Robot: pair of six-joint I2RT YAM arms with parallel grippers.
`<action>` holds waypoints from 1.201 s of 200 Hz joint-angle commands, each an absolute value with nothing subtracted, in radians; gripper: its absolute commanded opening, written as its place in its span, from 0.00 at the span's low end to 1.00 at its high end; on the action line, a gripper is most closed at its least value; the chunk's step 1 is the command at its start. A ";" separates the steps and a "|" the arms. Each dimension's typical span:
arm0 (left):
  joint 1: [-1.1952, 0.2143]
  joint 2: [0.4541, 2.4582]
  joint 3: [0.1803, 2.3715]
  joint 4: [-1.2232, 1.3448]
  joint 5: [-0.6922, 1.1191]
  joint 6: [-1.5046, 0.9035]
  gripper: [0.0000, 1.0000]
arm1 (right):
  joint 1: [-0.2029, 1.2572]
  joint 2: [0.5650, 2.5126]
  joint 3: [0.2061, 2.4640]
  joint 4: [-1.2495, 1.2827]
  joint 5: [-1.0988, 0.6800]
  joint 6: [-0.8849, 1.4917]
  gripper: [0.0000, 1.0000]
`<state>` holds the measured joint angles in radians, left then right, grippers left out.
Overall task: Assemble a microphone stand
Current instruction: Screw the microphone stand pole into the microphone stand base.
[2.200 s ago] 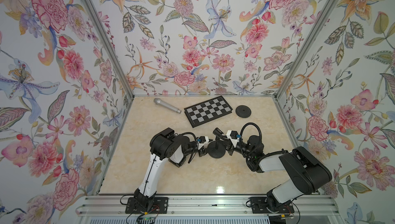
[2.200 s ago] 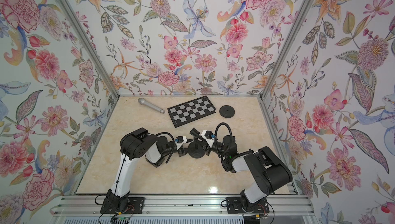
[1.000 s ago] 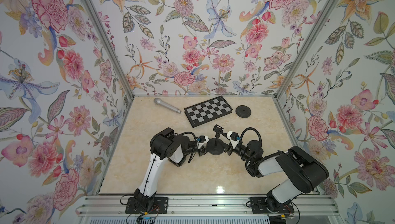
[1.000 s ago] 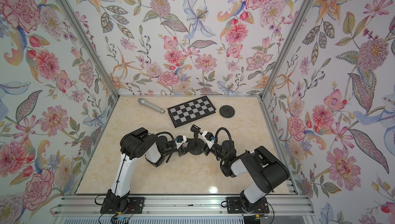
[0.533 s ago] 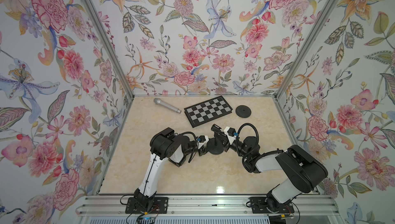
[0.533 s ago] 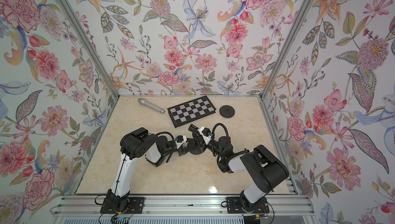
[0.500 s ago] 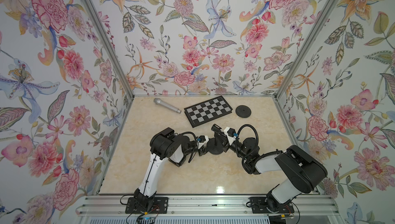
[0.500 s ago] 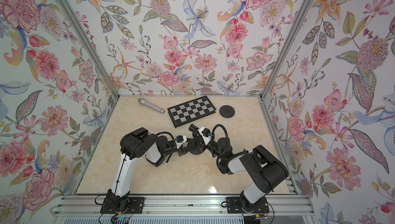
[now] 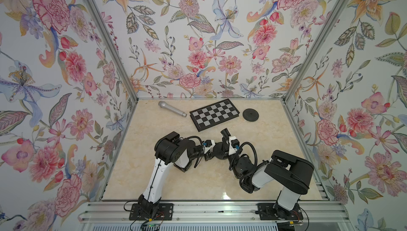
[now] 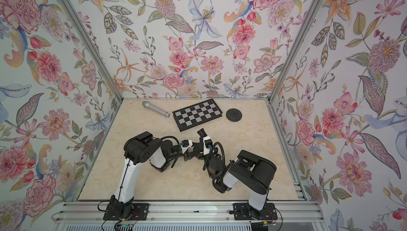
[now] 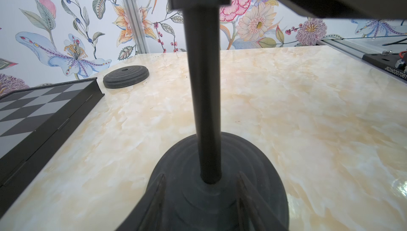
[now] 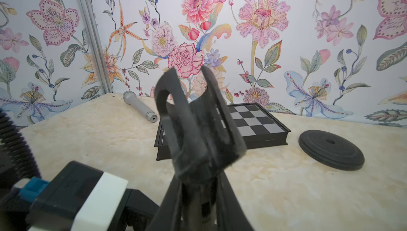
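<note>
Right tool (image 12: 198, 185) has swung inward and seems to pinch the pole (image 11: 203, 86) under the clip (image 12: 196, 126). Left tool (image 11: 201, 176) clamps the base (image 11: 253, 174) at the middle of the surface (image 9: 198, 181), pole upright. Mic (image 9: 171, 108) and spare disc (image 9: 250, 115) lie by its far edge.

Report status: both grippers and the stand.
Left gripper shut on stand base. Right gripper around pole under clip, grip unclear. Pole standing in base. Microphone, chessboard, spare disc at back, apart.

Left arm (image 9: 154, 181), lower centre, and right arm (image 9: 259, 178), lower right: white links, boxy black joint housings; looped black cables (image 9: 255, 155); small blue connectors (image 9: 205, 144); black base plates (image 9: 165, 211).
</note>
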<state>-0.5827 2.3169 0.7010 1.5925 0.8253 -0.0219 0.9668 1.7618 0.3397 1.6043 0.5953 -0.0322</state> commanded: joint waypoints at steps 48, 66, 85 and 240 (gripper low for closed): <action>-0.598 2.409 0.668 1.355 0.767 0.039 0.52 | 0.571 1.580 0.227 1.370 -0.481 -0.132 0.56; -0.598 2.408 0.664 1.365 0.766 0.034 0.52 | 0.502 1.562 0.289 1.266 -0.650 -0.158 0.56; -0.600 2.412 0.668 1.367 0.767 0.033 0.52 | 0.438 1.576 0.372 1.195 -0.810 -0.153 0.56; -0.605 2.408 0.683 1.339 0.766 0.037 0.52 | 0.752 1.734 0.303 1.433 0.436 0.015 0.00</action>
